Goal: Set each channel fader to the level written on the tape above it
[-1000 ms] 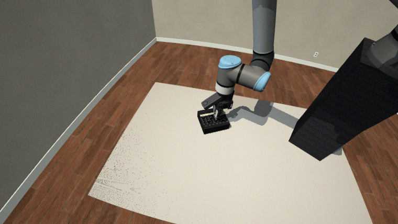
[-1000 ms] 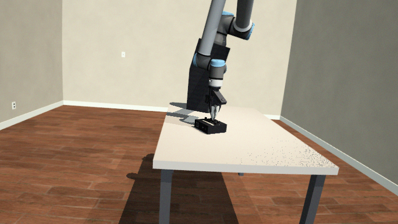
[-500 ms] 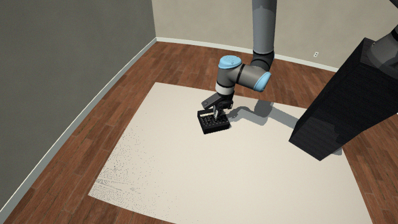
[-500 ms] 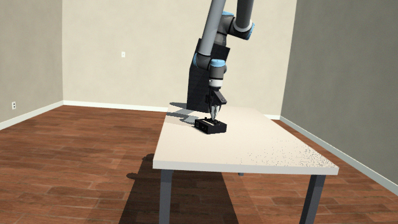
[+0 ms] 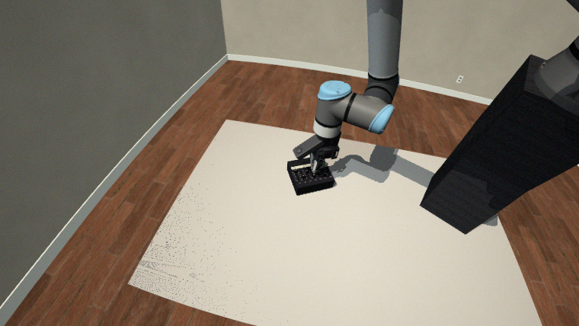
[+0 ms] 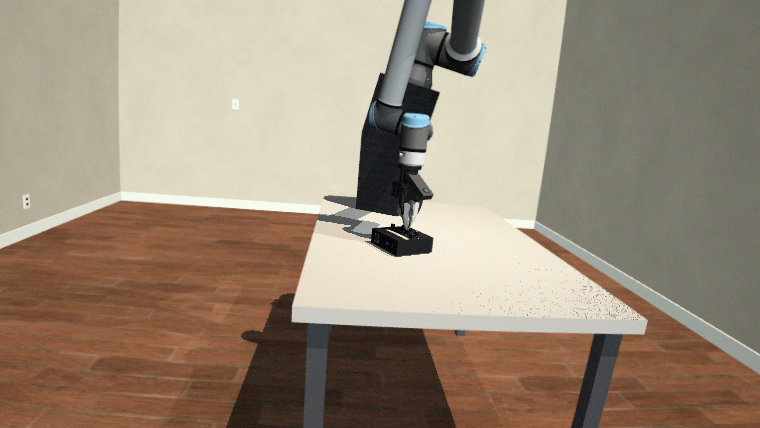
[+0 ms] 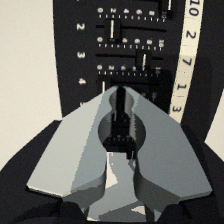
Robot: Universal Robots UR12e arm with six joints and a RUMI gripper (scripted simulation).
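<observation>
The black lighting desk (image 5: 310,177) lies on the white table; it also shows in the exterior view (image 6: 402,240). In the wrist view the desk (image 7: 125,45) shows fader rows marked 2, 3 and 4 on the left. A pale tape strip (image 7: 186,55) on the right reads 10, 2, 7, 1, 3. The row 2 fader cap (image 7: 112,28) sits left of middle, the row 3 cap (image 7: 144,60) right of middle, and the row 4 cap (image 7: 103,86) far left. My gripper (image 7: 120,88) is shut, tips down on the desk at about row 4, just right of its cap. It hides the rows below. I cannot tell whether it touches the cap.
The arm's tall black pedestal (image 5: 502,149) stands at the table's far right side, and also shows in the exterior view (image 6: 380,159). The desk sits towards the table's back part, away from the edges.
</observation>
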